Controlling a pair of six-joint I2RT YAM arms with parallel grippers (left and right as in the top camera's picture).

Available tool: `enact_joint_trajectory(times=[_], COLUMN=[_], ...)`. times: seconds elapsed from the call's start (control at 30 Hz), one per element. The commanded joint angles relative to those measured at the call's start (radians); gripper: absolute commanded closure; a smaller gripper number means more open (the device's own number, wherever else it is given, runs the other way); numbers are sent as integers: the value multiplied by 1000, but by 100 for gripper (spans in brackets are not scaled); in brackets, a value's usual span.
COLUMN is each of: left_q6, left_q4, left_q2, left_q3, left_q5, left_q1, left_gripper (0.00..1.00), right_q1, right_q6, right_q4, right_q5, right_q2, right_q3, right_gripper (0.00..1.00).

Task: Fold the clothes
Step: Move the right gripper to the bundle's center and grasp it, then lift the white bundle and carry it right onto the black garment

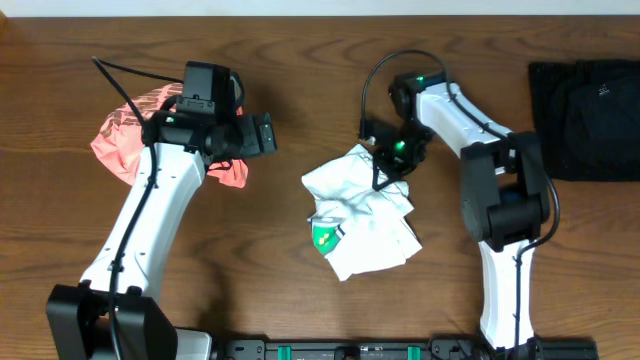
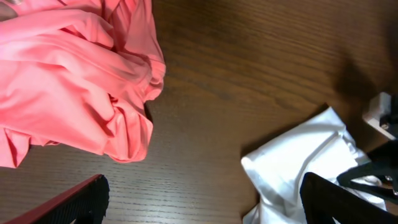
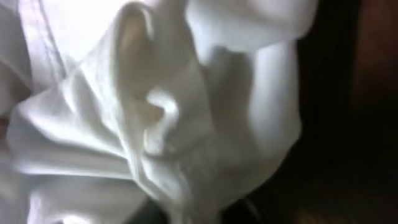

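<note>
The white T-shirt (image 1: 365, 215) lies crumpled at the table's middle, with a green print near its left edge. My right gripper (image 1: 385, 170) sits on its upper edge, shut on a bunched fold of the fabric. In the right wrist view the white T-shirt (image 3: 155, 112) fills the picture, gathered into the jaws at the bottom. The coral-pink shirt (image 1: 120, 135) lies heaped at the far left, partly under my left arm. My left gripper (image 1: 265, 133) hangs open over bare wood between the two shirts. In the left wrist view the coral-pink shirt (image 2: 68, 81) is upper left and the white T-shirt (image 2: 298, 162) lower right.
A folded black garment (image 1: 585, 115) lies at the far right edge. Brown wooden table (image 1: 250, 260) shows between and in front of the shirts. The arm bases stand along the near edge.
</note>
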Motion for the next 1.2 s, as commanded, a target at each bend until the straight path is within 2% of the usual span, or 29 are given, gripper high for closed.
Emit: enact_joint_trajectory(times=[0.0,0.27,0.4,0.7,1.17], left_q6=[20,20,20,20,20], left_q4=[-3,2,2,3,5], left_q2=[8,8,8,8,8], left_q3=[-10,-10,-10,-10,-10], left_q5=[-16,-16,-16,-16,-16], left_q1=[13,18,18,18,18], left_gripper=[2,2,2,2,2], right_q1=[18,-53,-124,-220,-296], right_q6=[23,122,135,136,250], right_q4=[3,67,12,-214,-300], right_q5=[54,54,47,48,141], right_q2=[35,35,28,21,21], right_q3=[-19,40,191,658,1022], right_gripper=[99,99,99,99,99])
